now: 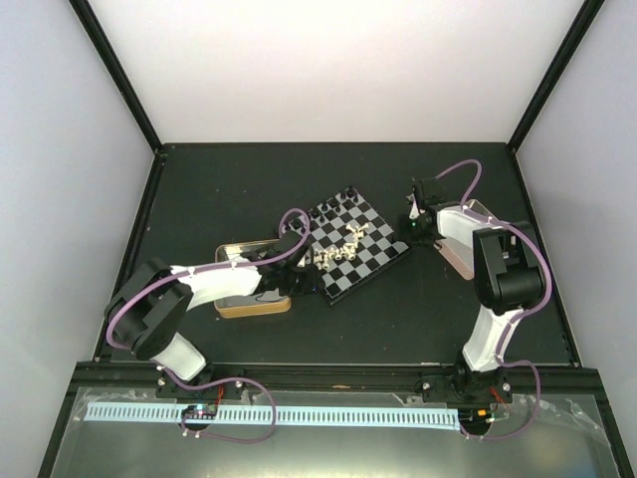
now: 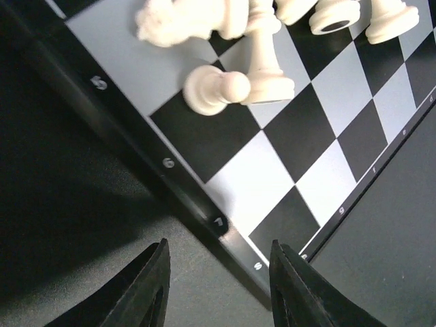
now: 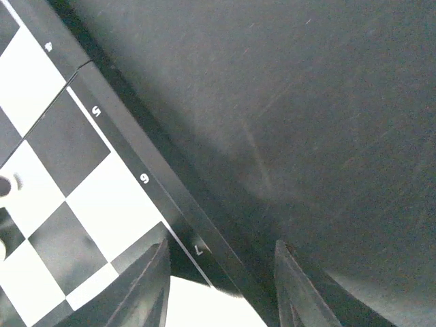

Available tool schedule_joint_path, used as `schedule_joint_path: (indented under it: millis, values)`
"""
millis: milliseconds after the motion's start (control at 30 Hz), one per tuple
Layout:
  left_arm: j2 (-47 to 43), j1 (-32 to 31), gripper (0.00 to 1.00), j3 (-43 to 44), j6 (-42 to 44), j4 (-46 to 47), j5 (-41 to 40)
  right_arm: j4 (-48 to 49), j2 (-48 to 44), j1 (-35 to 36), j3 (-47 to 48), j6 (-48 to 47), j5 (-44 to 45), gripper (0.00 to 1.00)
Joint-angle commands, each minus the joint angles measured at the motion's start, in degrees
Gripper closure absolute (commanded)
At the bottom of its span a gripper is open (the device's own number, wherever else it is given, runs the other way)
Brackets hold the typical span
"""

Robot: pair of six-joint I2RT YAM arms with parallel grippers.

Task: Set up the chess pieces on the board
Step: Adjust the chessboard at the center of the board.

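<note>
Left gripper [image 2: 218,289]: jaws parted, grasping nothing, straddling a numbered corner of the small black-and-white checkered chessboard [image 2: 272,170] with its thin dark rim. Right gripper [image 3: 219,289]: jaws parted and empty too, over the rim on the chessboard's other side. The chessboard lies skewed in the middle of the dark counter [image 1: 229,189], just beside a gold-rimmed tin tray [image 1: 249,310]. Tiny cream chess pieces [image 1: 348,242] lie heaped mid-board; tiny black chess pieces [image 1: 343,204] stand along the far edge. This reads as steadying the chessboard: seat your fingers on the rim only, press evenly from both sides, and avoid the cream pawn [image 2: 214,90] touching a toppled neighbour. The heap is cropped and blurred in the left wrist view, some types still readable; the right wrist view shows no whole piece.
</note>
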Motion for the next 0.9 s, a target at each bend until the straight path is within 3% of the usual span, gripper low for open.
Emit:
schedule_joint_path:
  millis: [0, 367, 867]
  values:
    - [1.1, -0.5, 0.6, 1.1, -0.3, 0.8, -1.7, -1.9, -1.9, 0.2, -3.8, -0.1, -4.9, 0.59]
    - [1.9, -1.7, 0.77, -1.4, -0.3, -0.2, -4.4, 0.0, -10.7, 0.3, -14.8, 2.6, -7.6, 0.67]
    - [-2.1, -3.8, 0.79, -6.9, -0.5, -3.2, -6.8, 3.3, -23.3, 3.3, -31.7, 10.2, -8.4, 0.77]
